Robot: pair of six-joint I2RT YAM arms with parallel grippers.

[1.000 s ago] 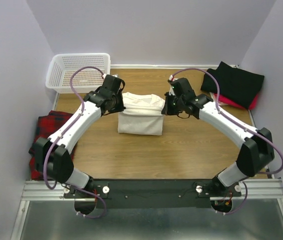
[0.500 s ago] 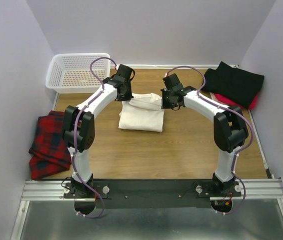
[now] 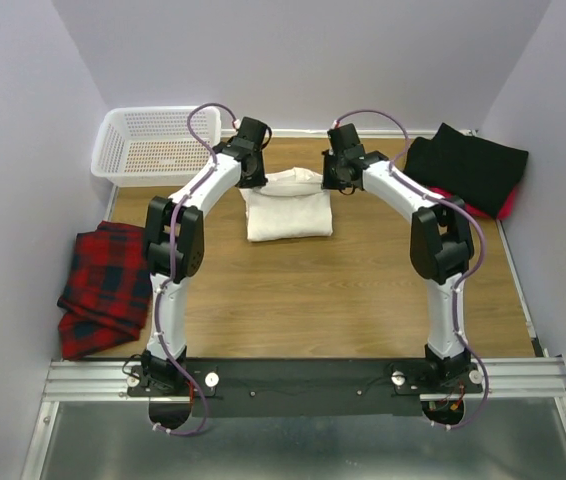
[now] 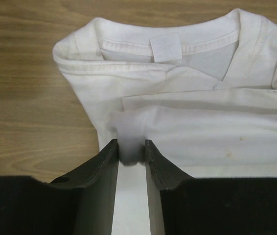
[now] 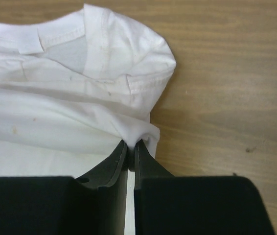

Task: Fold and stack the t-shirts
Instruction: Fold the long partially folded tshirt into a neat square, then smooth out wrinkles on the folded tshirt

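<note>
This is a robotics lab test cell rather than a home or shop. A wood-topped table (image 3: pixel 293 300) is boxed in by bare lilac walls (image 3: pixel 303 60) at its left, right and far sides. An aluminium rail (image 3: pixel 83 378) runs along the table's near edge, and the left arm (image 3: pixel 178 230) and right arm (image 3: pixel 433 230) are bolted there, trailing purple cables (image 3: pixel 203 118). Props lie on the table: a basket (image 3: pixel 153 145) in its far left corner, a plaid cloth (image 3: pixel 103 285) at its left edge, a white shirt (image 3: pixel 288 210) towards its far side, and a black shirt (image 3: pixel 468 165) on a red shirt (image 3: pixel 506 207) in its far right corner.
</note>
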